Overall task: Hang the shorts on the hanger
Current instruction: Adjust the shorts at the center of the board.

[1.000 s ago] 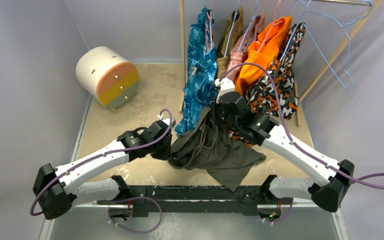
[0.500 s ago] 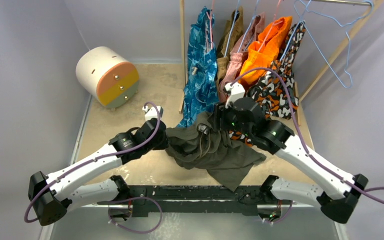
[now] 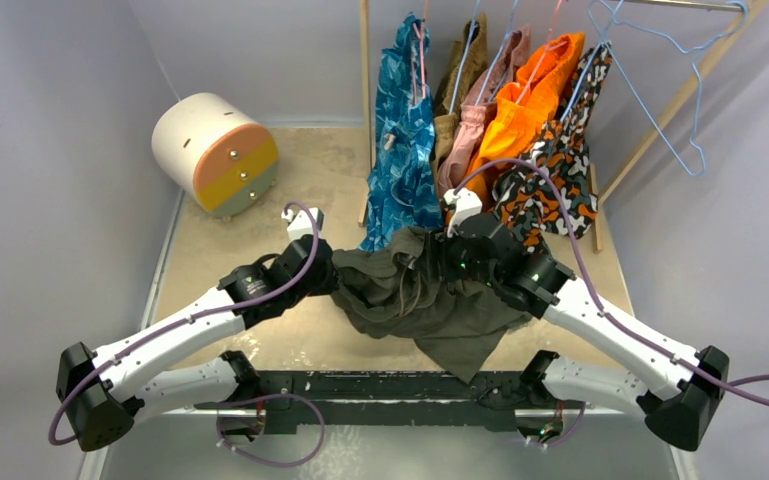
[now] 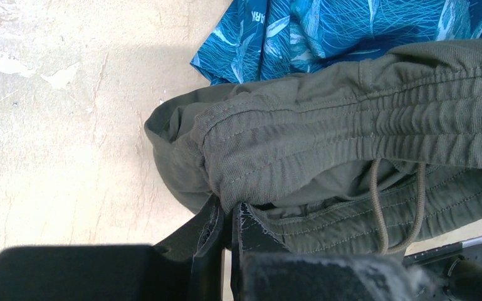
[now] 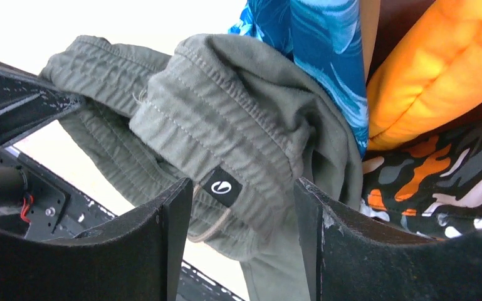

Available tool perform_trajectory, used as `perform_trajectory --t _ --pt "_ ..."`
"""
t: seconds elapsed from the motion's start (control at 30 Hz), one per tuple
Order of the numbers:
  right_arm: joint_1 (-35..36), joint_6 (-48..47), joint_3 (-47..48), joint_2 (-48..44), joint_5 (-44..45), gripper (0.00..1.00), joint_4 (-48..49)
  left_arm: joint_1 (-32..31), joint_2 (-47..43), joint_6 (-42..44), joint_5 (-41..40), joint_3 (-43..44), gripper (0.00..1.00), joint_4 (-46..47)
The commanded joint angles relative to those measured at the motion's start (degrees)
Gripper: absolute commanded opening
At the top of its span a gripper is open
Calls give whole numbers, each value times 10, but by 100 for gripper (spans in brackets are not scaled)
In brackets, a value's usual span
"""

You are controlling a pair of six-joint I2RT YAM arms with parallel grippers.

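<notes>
The dark olive shorts (image 3: 440, 305) hang bunched between my two arms, their lower part draped toward the table's near edge. My left gripper (image 3: 332, 280) is shut on the left end of the ribbed waistband (image 4: 301, 144), with the fabric pinched between its fingertips (image 4: 216, 219). At the other end of the waistband my right gripper (image 3: 430, 262) stands open. Its two fingers are wide apart on either side of the waistband's black tag (image 5: 221, 186) and do not press the cloth. The light-blue wire hanger (image 3: 695, 150) hangs bare at the far right of the rack.
Behind the shorts a wooden rack (image 3: 365, 100) holds blue patterned (image 3: 402, 150), tan, pink, orange (image 3: 525, 110) and camouflage garments. A white round drawer box (image 3: 215, 152) lies at the back left. A slanted wooden post (image 3: 660, 120) stands on the right.
My right gripper has let go of the waistband, opened wide and dropped lower. The shorts sagged down on that side. The left arm rose and moved toward the rack, still holding the cloth.
</notes>
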Motion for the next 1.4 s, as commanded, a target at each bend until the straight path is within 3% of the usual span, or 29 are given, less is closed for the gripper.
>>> perform_trajectory --t 0.0,0.17,0.33,0.4,0.5,0.53,0.63,0.7,0.87,1.1,1.23,1.37 --pt "-2 -15 3 1 30 63 48 -1 -11 -11 -16 9 0 23" --pt "-2 -24 13 32 70 59 62 -1 -16 -10 -18 13 0 19" --pt "-2 -39 32 58 79 47 75 -1 -20 -8 -17 20 0 12" --pt "-2 -38 37 61 91 35 76 -1 -23 -7 -16 25 0 8" --pt "-3 -41 47 32 106 4 79 -1 -32 0 -21 46 0 -14" --pt "-3 -47 56 16 110 0 78 -1 -37 6 -29 60 0 -29" --pt "-2 -79 107 -33 105 0 68 -1 -62 36 -68 152 0 -92" --pt "-2 -97 172 -56 57 0 33 -1 -83 67 -89 227 0 -127" --pt "-2 -132 337 -84 32 0 30 -1 -121 146 -129 414 0 -160" --pt "-2 -76 266 -107 64 0 37 0 -227 138 -221 360 0 -98" --pt "-2 -86 328 -71 69 0 29 -1 -196 163 -202 405 0 -79" --pt "-3 -115 506 -5 15 0 18 -1 -89 215 -143 593 0 -82"
